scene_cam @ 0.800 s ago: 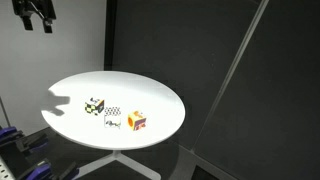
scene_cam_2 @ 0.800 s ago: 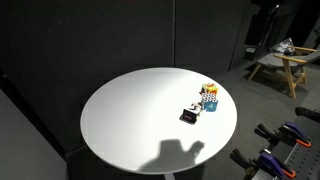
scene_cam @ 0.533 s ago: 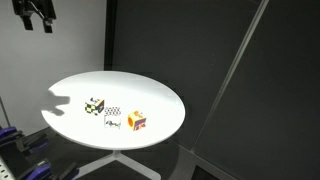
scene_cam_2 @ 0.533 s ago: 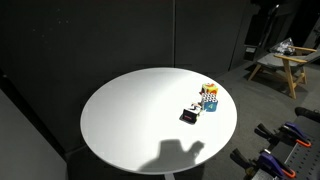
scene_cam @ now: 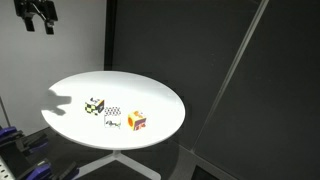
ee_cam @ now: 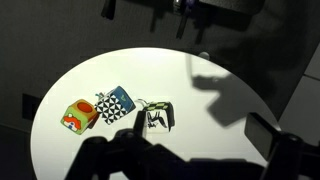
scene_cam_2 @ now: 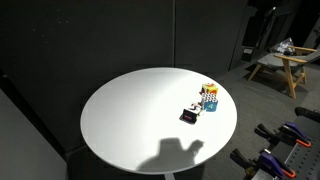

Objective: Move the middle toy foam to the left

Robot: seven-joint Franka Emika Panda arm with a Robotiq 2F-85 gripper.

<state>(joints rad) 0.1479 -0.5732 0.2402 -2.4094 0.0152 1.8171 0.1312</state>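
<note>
Three foam cubes lie in a row on the round white table (scene_cam: 150, 95). The middle toy foam (scene_cam: 113, 119) is white with black marks and blue faces. It also shows in an exterior view (scene_cam_2: 210, 101) and in the wrist view (ee_cam: 118, 102). The green-black-white checkered cube (scene_cam: 95, 105) lies on one side of it and the orange-yellow-red cube (scene_cam: 137, 121) on the other. My gripper (scene_cam: 38, 22) hangs high above the table, open and empty. In the wrist view its jaws (ee_cam: 200, 150) are dark shapes at the bottom.
The gripper's shadow falls on the table (scene_cam_2: 180, 155). Dark panels stand behind the table. A wooden armchair (scene_cam_2: 275, 62) stands at the back. Blue-handled equipment (scene_cam_2: 285, 135) sits beside the table, and more (scene_cam: 12, 140) at the frame edge.
</note>
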